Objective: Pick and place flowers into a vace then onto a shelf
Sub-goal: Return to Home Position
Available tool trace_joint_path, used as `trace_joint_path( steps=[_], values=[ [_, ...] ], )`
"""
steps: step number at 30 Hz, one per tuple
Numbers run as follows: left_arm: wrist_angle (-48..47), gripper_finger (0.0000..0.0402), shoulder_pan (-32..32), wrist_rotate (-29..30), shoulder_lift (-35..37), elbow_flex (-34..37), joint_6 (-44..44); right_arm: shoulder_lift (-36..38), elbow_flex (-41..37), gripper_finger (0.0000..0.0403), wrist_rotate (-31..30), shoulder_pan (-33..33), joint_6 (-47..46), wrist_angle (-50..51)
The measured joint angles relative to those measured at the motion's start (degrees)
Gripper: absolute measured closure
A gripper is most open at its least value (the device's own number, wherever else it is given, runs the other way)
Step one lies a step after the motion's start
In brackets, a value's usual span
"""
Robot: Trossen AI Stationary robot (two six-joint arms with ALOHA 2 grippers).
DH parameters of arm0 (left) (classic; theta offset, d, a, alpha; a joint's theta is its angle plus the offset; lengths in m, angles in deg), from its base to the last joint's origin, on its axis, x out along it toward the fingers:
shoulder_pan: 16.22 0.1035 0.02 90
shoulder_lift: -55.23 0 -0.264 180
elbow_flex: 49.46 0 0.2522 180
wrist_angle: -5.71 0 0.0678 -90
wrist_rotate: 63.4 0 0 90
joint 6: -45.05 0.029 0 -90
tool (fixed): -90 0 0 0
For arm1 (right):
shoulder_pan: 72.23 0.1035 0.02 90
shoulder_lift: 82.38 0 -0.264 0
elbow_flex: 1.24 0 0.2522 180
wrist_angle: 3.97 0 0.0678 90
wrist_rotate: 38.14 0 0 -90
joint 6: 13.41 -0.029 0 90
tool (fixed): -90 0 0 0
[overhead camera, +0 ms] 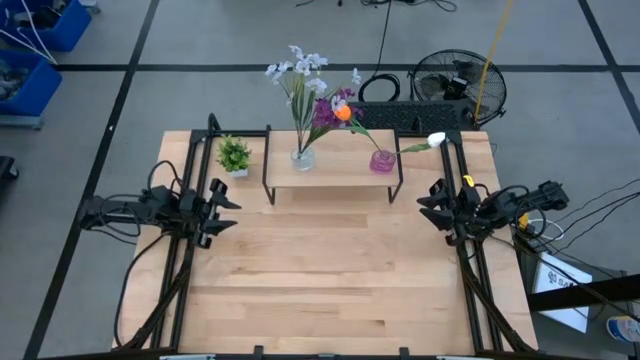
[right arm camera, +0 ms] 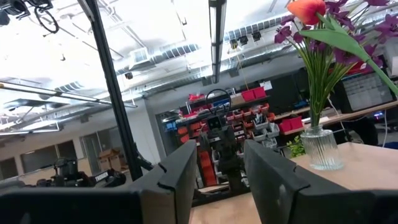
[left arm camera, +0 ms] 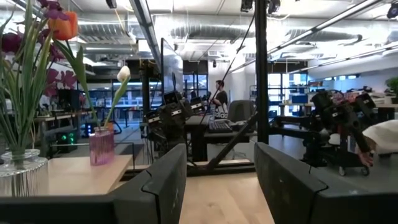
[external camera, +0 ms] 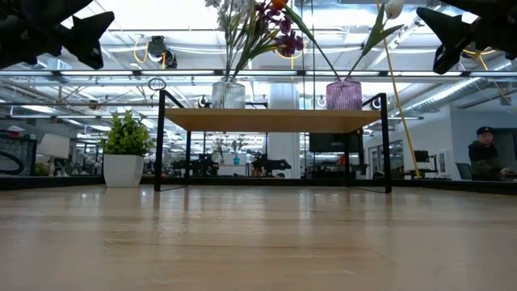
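One each of shelf [overhead camera: 340,175], clear vase [overhead camera: 302,157], violet vase [overhead camera: 382,161], potted plant [overhead camera: 234,155], orange bloom [overhead camera: 343,114], white bud [overhead camera: 436,140].

A grey floor [overhead camera: 60,130] crossed by dark lines surrounds the light-wood table [overhead camera: 320,290]. A black floor fan [overhead camera: 458,85] stands beyond the table's far right corner, and blue bins [overhead camera: 30,45] sit well off its far left corner. Overhead, silver ducts [left arm camera: 205,31] and a long light fixture [right arm camera: 215,37] hang under a bright open ceiling. Racks of red bins [right arm camera: 252,99] stand far back. One person [external camera: 485,152] is seated in the room beyond the table; another person [left arm camera: 219,94] stands among workstations.
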Motion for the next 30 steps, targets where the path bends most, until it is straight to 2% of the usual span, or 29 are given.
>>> trace_joint_path(
  steps=[14,24,30],
  values=[
    [0.01,0.0208,-0.01,0.02,0.00,0.00,0.02,0.00,-0.06,0.0273,0.02,0.00,0.08,0.08],
    [0.02,0.0208,-0.01,0.04,0.00,-0.02,-0.04,-0.02,-0.06,0.0273,0.02,0.00,9.62,2.38],
    [0.02,0.0208,0.00,0.06,0.00,-0.02,-0.04,-0.01,-0.06,0.0273,0.04,0.00,10.08,6.59]
  ],
)
